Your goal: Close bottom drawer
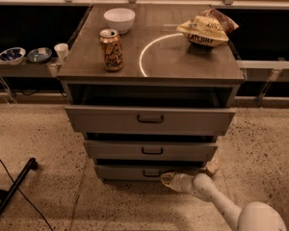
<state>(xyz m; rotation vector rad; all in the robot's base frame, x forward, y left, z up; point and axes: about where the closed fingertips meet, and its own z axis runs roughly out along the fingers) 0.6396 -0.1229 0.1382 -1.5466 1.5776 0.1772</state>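
Note:
The bottom drawer [127, 172] is the narrowest grey-brown front at the foot of the cabinet, with a small dark bar handle [151, 173] at its centre. It stands slightly out, with a dark gap above it. My gripper [165, 179] sits on the end of the white arm [216, 201] that reaches in from the lower right. Its tip is at the drawer front, just right of the handle and touching or nearly touching it.
The middle drawer [151, 150] and top drawer [150, 119] stand out further. On the cabinet top [183, 61] are a can [111, 49], a white bowl [119, 19] and a chip bag [205, 30]. A dark pole [12, 189] lies on the floor at left.

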